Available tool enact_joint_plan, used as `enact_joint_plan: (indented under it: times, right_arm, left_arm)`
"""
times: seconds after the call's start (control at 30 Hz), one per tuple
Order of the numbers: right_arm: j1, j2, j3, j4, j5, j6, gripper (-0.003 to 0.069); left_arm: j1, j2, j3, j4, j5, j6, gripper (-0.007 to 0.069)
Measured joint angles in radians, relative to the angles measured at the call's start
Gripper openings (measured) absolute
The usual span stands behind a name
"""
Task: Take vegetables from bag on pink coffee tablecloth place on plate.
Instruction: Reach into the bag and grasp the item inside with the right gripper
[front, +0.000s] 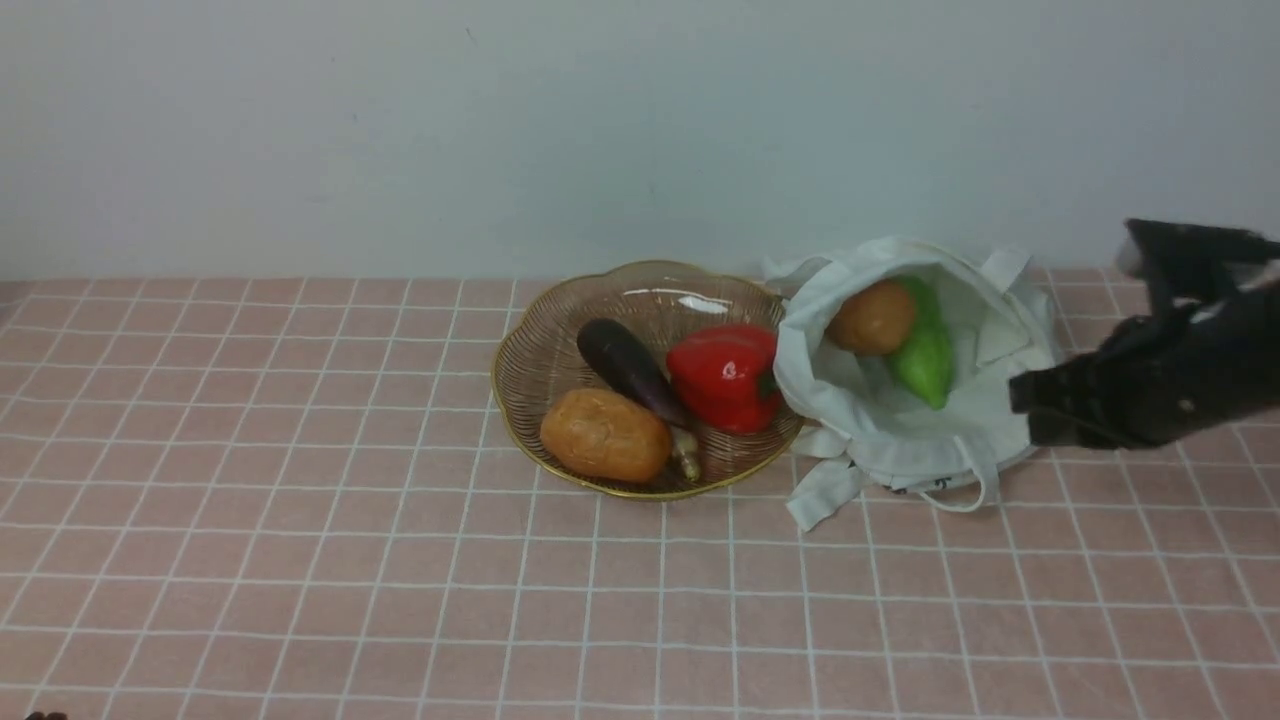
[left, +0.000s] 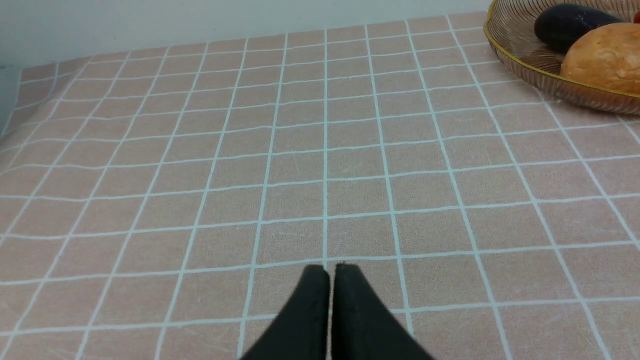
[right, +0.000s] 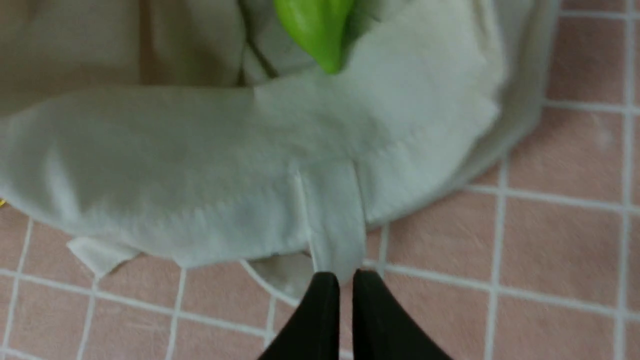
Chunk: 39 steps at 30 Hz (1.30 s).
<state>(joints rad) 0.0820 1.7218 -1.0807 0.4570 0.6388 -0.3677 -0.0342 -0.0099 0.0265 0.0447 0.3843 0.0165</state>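
Observation:
The white bag lies open on the pink tablecloth, right of the plate. Inside the bag are the orange-brown potato and the green vegetable. My right gripper is shut and empty, low beside the bag's right edge. In the right wrist view its tips sit just short of a bag strap, with the green vegetable's tip beyond. My left gripper is shut and empty over bare cloth, far left of the plate.
The plate holds a dark purple eggplant, a red bell pepper and a lumpy orange-brown potato-like item. A pale wall runs behind the table. Loose bag straps trail on the cloth in front of the bag.

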Motion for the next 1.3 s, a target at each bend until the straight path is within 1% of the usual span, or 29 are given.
enact_joint_plan:
  times: [0.13,0.23,0.3,0.4,0.43,0.47,0.5,0.53,0.57,0.63,0.67,0.7,0.77,0.8,0.83,0.93,1.03,1.1,1.13,1.3]
  right_arm:
    - [0.050,0.090,-0.124,-0.044,0.021,-0.005,0.0064]
    - [0.091,0.154,-0.222,-0.067,0.010,-0.003,0.0095]
    - [0.112,0.189,-0.272,-0.067,-0.019,-0.002,0.0129]
    - [0.123,0.225,-0.316,-0.067,-0.066,-0.002,0.0211]
    - [0.123,0.227,-0.318,-0.067,-0.066,-0.002,0.0217]
    - [0.124,0.236,-0.327,-0.067,-0.081,-0.002,0.0251]
    - [0.124,0.249,-0.337,-0.067,-0.108,-0.001,0.0320]
    - [0.124,0.257,-0.340,-0.067,-0.122,0.000,0.0353]
    - [0.124,0.259,-0.342,-0.067,-0.128,0.000,0.0361]
    - [0.124,0.283,-0.348,-0.058,-0.173,0.001,0.0477]
    - [0.124,0.283,-0.348,-0.058,-0.177,0.001,0.0477]
    - [0.124,0.296,-0.348,-0.048,-0.200,0.001,0.0527]
    - [0.124,0.319,-0.348,-0.029,-0.235,0.001,0.0585]
    - [0.124,0.319,-0.348,-0.028,-0.237,0.001,0.0585]
    - [0.125,0.344,-0.348,-0.018,-0.269,0.001,0.0609]
    - [0.131,0.384,-0.348,-0.014,-0.313,0.001,0.0603]
    - [0.137,0.387,-0.351,-0.013,-0.321,0.001,0.0538]
    - [0.139,0.385,-0.351,-0.013,-0.313,0.001,0.0469]
    - [0.140,0.379,-0.351,-0.013,-0.304,0.000,0.0460]
    - [0.140,0.324,-0.351,-0.044,-0.204,-0.013,0.0463]
  left_arm:
    - [0.000,0.000,0.000,0.000,0.000,0.000,-0.0004]
    - [0.000,0.000,0.000,0.000,0.000,0.000,-0.0004]
    - [0.000,0.000,0.000,0.000,0.000,0.000,-0.0004]
    - [0.000,0.000,0.000,0.000,0.000,0.000,-0.0004]
    - [0.000,0.000,0.000,0.000,0.000,0.000,-0.0004]
    - [0.000,0.000,0.000,0.000,0.000,0.000,-0.0004]
    - [0.000,0.000,0.000,0.000,0.000,0.000,-0.0004]
    - [0.000,0.000,0.000,0.000,0.000,0.000,-0.0004]
    - [0.000,0.000,0.000,0.000,0.000,0.000,-0.0004]
    - [0.000,0.000,0.000,0.000,0.000,0.000,-0.0004]
    - [0.000,0.000,0.000,0.000,0.000,0.000,-0.0004]
    - [0.000,0.000,0.000,0.000,0.000,0.000,-0.0004]
    - [0.000,0.000,0.000,0.000,0.000,0.000,-0.0004]
    - [0.000,0.000,0.000,0.000,0.000,0.000,-0.0004]
    - [0.000,0.000,0.000,0.000,0.000,0.000,-0.0004]
    - [0.000,0.000,0.000,0.000,0.000,0.000,-0.0004]
    - [0.000,0.000,0.000,0.000,0.000,0.000,-0.0004]
    - [0.000,0.000,0.000,0.000,0.000,0.000,-0.0004]
    - [0.000,0.000,0.000,0.000,0.000,0.000,-0.0004]
    - [0.000,0.000,0.000,0.000,0.000,0.000,-0.0004]
